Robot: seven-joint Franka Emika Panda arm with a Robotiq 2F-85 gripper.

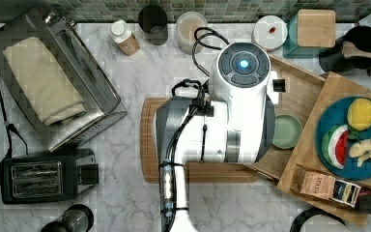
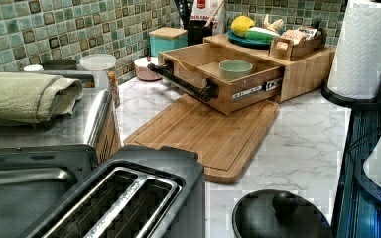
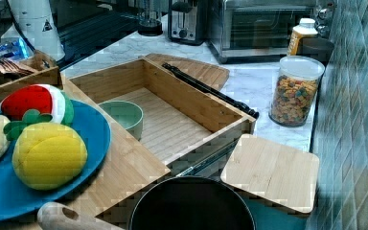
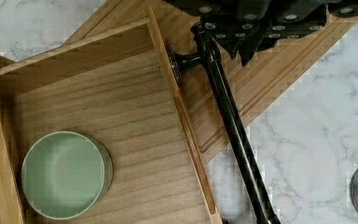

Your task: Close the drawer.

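Flat bamboo cutting board (image 2: 206,134) on marble counter in the left view's middle, bare marble at its right edge, shallow light-wood drawer (image 2: 218,74) pulled out over it, black bar handle (image 4: 233,121) fronting, pale green bowl (image 4: 65,173) inside, black gripper (image 4: 247,35) raised out of that view, finger state cannot be told.

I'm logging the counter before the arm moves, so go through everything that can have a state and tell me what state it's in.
drawer: pulled out, open.
green bowl: upright inside the drawer, empty.
black bar handle: on the drawer front, nothing gripping it.
cereal jar: lid on, nearly full.
toaster: slots empty.
blue plate: loaded with toy food.
paper towel roll: upright on its stand.
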